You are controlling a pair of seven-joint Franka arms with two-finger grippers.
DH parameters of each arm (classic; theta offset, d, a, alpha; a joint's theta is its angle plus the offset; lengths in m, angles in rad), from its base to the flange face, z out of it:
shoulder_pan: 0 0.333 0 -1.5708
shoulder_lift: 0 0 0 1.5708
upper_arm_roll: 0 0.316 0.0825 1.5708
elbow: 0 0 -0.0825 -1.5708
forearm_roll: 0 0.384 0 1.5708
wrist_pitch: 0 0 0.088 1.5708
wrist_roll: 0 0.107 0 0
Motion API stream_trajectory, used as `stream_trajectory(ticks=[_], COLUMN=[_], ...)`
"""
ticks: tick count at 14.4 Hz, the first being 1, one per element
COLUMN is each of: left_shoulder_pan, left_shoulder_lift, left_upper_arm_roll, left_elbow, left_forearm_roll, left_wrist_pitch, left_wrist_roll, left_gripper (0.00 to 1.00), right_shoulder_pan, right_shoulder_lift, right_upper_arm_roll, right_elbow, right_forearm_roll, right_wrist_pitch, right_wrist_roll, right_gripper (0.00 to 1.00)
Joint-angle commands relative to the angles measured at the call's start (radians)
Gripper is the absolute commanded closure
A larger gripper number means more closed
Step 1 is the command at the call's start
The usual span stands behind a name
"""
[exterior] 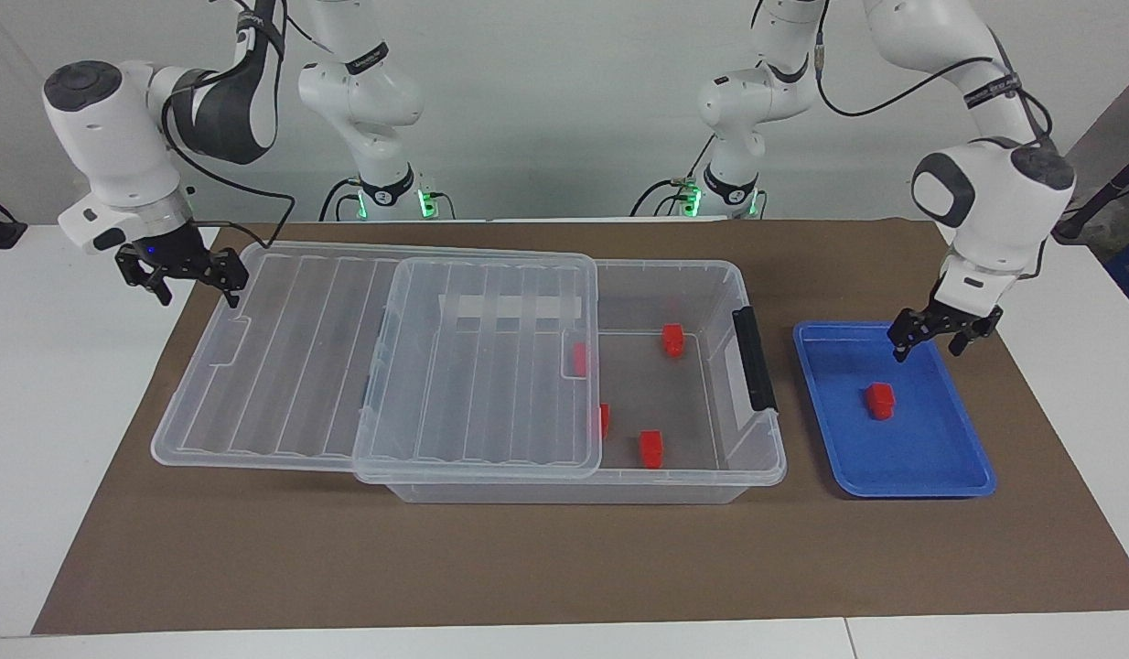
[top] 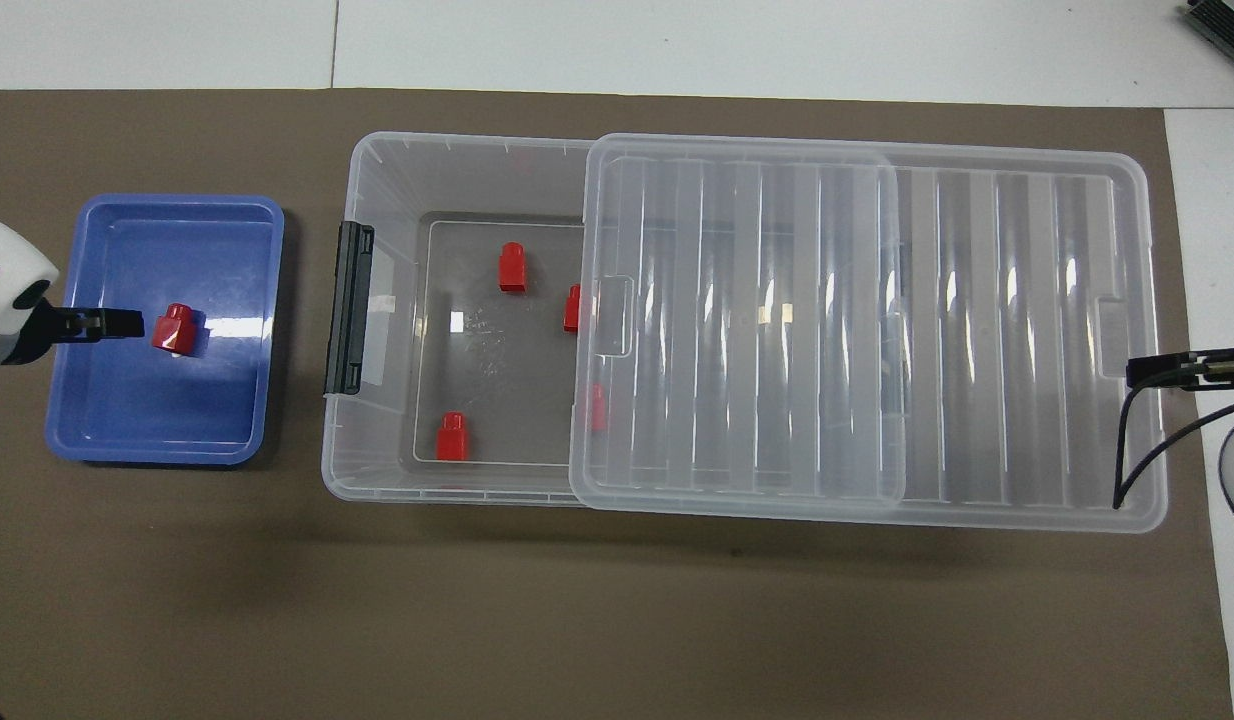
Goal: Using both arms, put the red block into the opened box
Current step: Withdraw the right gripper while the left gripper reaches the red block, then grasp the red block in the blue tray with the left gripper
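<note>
Seen from across the worktop (exterior: 528, 567), the right fingers (exterior: 228, 279) hang spread apart at the 10 o'clock corner of the clear lid (exterior: 299, 366). The lid lies slid half off the box (exterior: 766, 458), which holds four other red blocks (exterior: 672, 340). At the box's 3 o'clock, the red block (exterior: 880, 400) sits in the middle of the blue tray (exterior: 912, 480). The left fingers (exterior: 901, 343), apart and empty, hover at its 1 o'clock.

2 red blocks (exterior: 580, 359) half-veiled under the ribbed lid (exterior: 491, 366); both arms' upper links beyond frame.
</note>
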Motion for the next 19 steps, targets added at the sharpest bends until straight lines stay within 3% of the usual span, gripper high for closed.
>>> stream_trajectory(ticks=[1, 3, 5, 9, 11, 12, 13, 15, 19], left_shoulder_pan=[-0.019, -0.034, -0.033, -0.034, -0.034, -0.033, -0.033, -0.033, -0.031], left_shoulder_lift=[0.075, 0.117, 0.126, 0.128, 0.128, 0.128, 0.128, 0.128, 0.128], left_upper_arm_roll=[-0.002, -0.002, -0.002, -0.002, -0.002, -0.002, -0.002, -0.002, -0.003], left_elbow=[-0.066, -0.066, -0.066, -0.063, -0.061, -0.058, -0.056, -0.055, -0.017], left_forearm_roll=[0.011, 0.011, 0.011, 0.011, 0.011, 0.011, 0.011, 0.011, -0.003], left_wrist_pitch=[0.145, 0.16, 0.156, 0.153, 0.153, 0.15, 0.145, 0.127, 0.052], left_wrist_roll=[0.01, 0.048, 0.073, 0.079, 0.085, 0.085, 0.085, 0.084, 0.073], left_gripper=[0.0, 0.0, 0.0, 0.01, 0.07, 0.2, 0.41, 0.97, 1.0], right_shoulder_pan=[0.075, 0.133, 0.158, 0.16, 0.158, 0.158, 0.158, 0.16, 0.16], right_shoulder_lift=[0.001, 0.001, 0.01, 0.094, 0.101, 0.101, 0.095, 0.095, 0.072], right_upper_arm_roll=[0.006, 0.006, 0.006, 0.006, 0.006, 0.006, 0.006, 0.006, 0.006], right_elbow=[0.099, 0.16, 0.229, 0.439, 0.469, 0.455, 0.447, 0.441, 0.395], right_forearm_roll=[-0.002, 0.007, 0.102, 0.102, 0.115, 0.119, 0.121, 0.121, 0.121], right_wrist_pitch=[-0.113, -0.177, -0.219, -0.375, -0.394, -0.389, -0.397, -0.395, -0.389], right_wrist_roll=[0.187, 0.304, 0.379, 0.384, 0.384, 0.384, 0.376, 0.376, 0.375], right_gripper=[0.0, 0.0, 0.0, 0.0, 0.0, 0.0, 0.0, 0.0, 0.0])
